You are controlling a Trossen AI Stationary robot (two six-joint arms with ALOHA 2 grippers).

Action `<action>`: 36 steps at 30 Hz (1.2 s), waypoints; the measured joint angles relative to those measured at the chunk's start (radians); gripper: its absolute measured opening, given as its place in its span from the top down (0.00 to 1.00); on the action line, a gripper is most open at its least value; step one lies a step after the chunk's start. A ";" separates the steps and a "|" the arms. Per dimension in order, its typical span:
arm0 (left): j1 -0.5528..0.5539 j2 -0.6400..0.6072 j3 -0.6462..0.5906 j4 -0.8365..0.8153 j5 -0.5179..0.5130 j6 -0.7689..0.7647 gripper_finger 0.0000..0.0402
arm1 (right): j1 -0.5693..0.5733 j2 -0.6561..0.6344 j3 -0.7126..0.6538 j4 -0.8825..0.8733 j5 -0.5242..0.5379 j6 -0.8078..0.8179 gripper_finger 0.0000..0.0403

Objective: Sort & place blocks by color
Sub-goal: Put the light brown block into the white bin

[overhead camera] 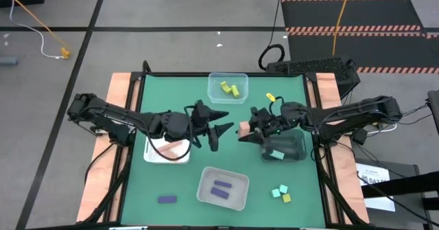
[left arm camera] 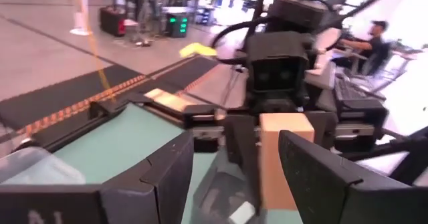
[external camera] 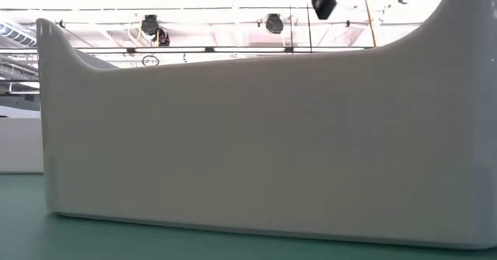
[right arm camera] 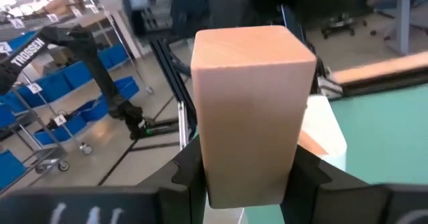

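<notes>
My right gripper (overhead camera: 248, 132) (right arm camera: 247, 177) hovers above the table's middle, shut on a salmon-orange block (overhead camera: 243, 129) (right arm camera: 251, 103). My left gripper (overhead camera: 223, 123) (left arm camera: 234, 177) faces it from the left, open, fingertips just short of that block (left arm camera: 286, 157). More salmon blocks lie in the white tray (overhead camera: 152, 154), yellow ones (overhead camera: 230, 89) in the far clear tray, purple ones (overhead camera: 221, 188) in the near clear tray, a teal one (overhead camera: 277, 156) in the dark tray. Loose on the mat lie a purple bar (overhead camera: 167, 199) and teal and yellow cubes (overhead camera: 280, 192). My right gripper pinches the salmon block between its two fingers, on two opposite long sides near its lower end. The fingers come level from the table's right and lie across the upright block. The block sticks up above the fingers, lifted clear of the table.
In the low view the near wall of a white tray (external camera: 256, 143) fills almost everything; only a dark gripper part (external camera: 322, 0) shows above it. Wooden rails edge the green mat (overhead camera: 185, 96). A person sits at a desk beyond the table (left arm camera: 374, 40).
</notes>
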 joint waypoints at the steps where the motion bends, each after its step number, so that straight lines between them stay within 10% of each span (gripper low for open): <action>1: 0.000 0.008 0.000 0.015 0.019 0.013 0.46 | -0.001 0.014 0.000 0.030 0.000 -0.006 0.72; 22: 0.035 0.135 0.001 0.090 0.122 0.019 0.46 | -0.033 0.101 0.000 0.113 0.001 -0.055 0.72; 29: 0.044 0.136 -0.001 0.090 0.137 0.018 0.67 | -0.034 0.101 0.000 0.058 -0.002 -0.058 0.72; 36: 0.048 0.135 -0.001 0.099 0.132 0.005 0.67 | -0.034 0.080 0.001 -0.076 -0.009 0.004 0.42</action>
